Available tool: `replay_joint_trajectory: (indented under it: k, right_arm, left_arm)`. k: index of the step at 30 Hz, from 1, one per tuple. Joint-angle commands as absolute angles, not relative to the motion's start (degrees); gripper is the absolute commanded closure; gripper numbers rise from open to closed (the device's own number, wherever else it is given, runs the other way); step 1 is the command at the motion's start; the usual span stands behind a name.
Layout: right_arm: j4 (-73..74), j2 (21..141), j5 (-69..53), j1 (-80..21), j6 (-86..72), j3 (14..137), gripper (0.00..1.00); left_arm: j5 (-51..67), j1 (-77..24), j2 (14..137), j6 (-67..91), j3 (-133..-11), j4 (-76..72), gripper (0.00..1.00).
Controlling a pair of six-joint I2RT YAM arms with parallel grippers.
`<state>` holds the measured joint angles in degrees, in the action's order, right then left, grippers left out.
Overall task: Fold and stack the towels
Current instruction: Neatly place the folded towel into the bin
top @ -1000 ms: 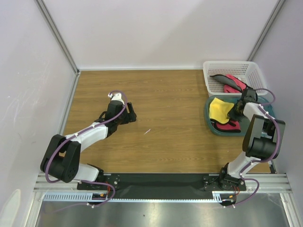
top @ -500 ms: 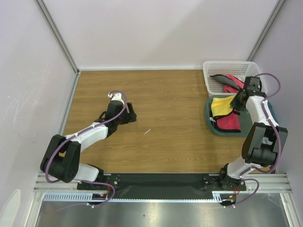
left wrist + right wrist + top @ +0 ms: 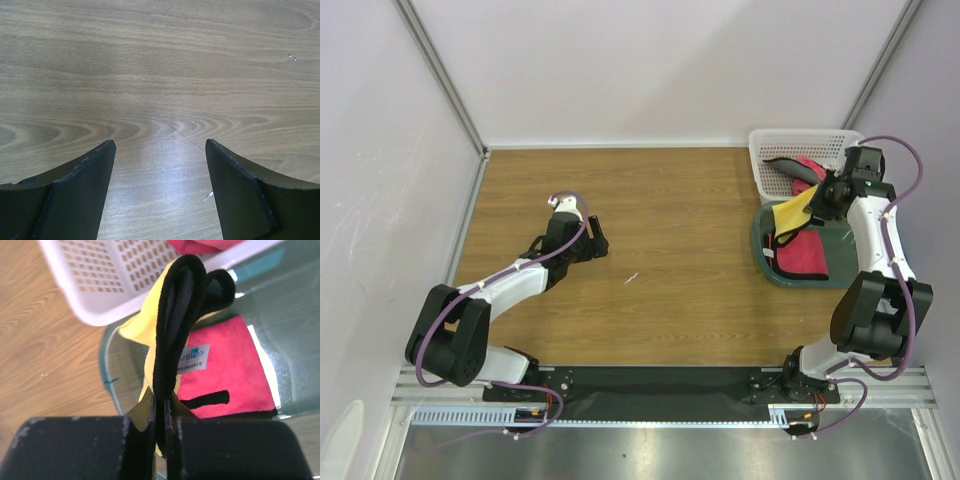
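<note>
My right gripper (image 3: 820, 199) is shut on the black-edged border of a yellow towel (image 3: 792, 217), which it holds lifted above the teal tray (image 3: 762, 258); the towel hangs from the jaws (image 3: 150, 335). A folded red towel (image 3: 801, 252) with a white label lies flat in the tray, also in the right wrist view (image 3: 225, 375). More towels, red and dark, lie in the white basket (image 3: 760, 165) behind. My left gripper (image 3: 596, 243) is open and empty, low over bare wood at the left; its fingers (image 3: 80, 185) frame only the tabletop.
The white basket (image 3: 95, 275) stands against the tray's far side at the back right. Grey walls enclose the table on three sides. A small white scrap (image 3: 632, 277) lies on the wood mid-table.
My right gripper has risen and moved back toward the basket, pulling the yellow towel up off the red towel in the tray. The left arm has not moved.
</note>
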<state>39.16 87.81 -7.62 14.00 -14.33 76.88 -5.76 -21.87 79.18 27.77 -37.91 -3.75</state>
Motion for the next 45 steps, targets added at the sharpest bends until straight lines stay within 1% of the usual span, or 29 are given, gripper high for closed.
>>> replay_joint_trajectory:
  k: [1,7,12,18,22,26,28,29,34,35,36,37,38,39,40,42,45]
  right_arm:
    - [40.69,83.76,-12.04,13.97,-12.04,79.98,1.0]
    - [44.38,83.15,-10.37,14.32,-9.32,77.18,1.0]
    - [41.31,83.23,-13.18,15.73,-9.05,73.3,1.0]
    - [41.84,85.34,-13.36,16.87,-7.3,70.59,1.0]
    - [43.33,86.57,-7.58,17.14,-5.72,68.21,1.0]
    - [45.78,90.51,-3.96,17.31,-3.08,67.24,1.0]
    - [46.67,92.36,-1.59,17.4,-3.69,67.76,0.96]
    - [46.84,92.9,-0.97,17.32,-4.04,67.94,0.91]
    - [46.58,93.17,3.78,16.96,-3.87,70.83,0.89]
    - [46.76,93.08,3.52,16.96,-3.69,71.71,0.84]
    - [48.41,93.42,3.34,16.96,-3.52,72.59,0.76]
    - [49.82,93.6,3.51,16.88,-3.78,75.03,0.65]
    - [52.36,93.69,4.65,16.7,-4.3,76.02,0.43]
    - [53.51,93.52,4.92,16.53,-5.52,77.07,0.36]
    - [54.66,92.82,4.92,15.74,-5.97,78.12,0.18]
    - [56.51,91.33,5.01,14.68,-6.68,81.46,0.14]
    - [54.51,87.55,4.49,12.48,-7.99,83.32,0.13]
  left_arm:
    - [-5.1,-21.45,77.52,26.72,-37.53,-5.89,0.21]
    - [-4.48,-21.45,77.7,26.72,-37.27,-6.5,0.21]
    - [-4.31,-21.45,77.61,26.72,-37.18,-6.59,0.21]
    - [-4.66,-21.45,77.61,26.72,-37.18,-6.15,0.21]
    - [-4.57,-21.45,77.87,26.72,-37.27,-6.24,0.21]
    - [-4.31,-21.45,78.31,26.72,-37.44,-6.5,0.21]
    - [-4.39,-21.45,78.22,26.72,-37.44,-6.42,0.21]
    - [-4.39,-21.45,78.14,26.72,-37.44,-6.42,0.21]
    - [-4.75,-21.36,78.22,26.54,-37.53,-6.15,0.21]
    - [-4.66,-21.36,78.22,26.54,-37.53,-6.24,0.2]
    - [-4.66,-21.44,78.14,26.54,-37.53,-6.24,0.21]
    - [-4.83,-21.36,78.13,26.54,-37.53,-6.07,0.21]
    - [-4.92,-21.36,77.87,26.54,-37.53,-5.98,0.21]
    - [-5.18,-21.44,77.96,26.46,-37.53,-5.89,0.21]
    - [-5.19,-21.45,77.96,26.37,-37.62,-5.8,0.21]
    - [-5.1,-21.45,77.96,26.19,-38.05,-5.71,0.21]
    - [-4.83,-21.36,78.05,26.19,-38.14,-5.89,0.21]
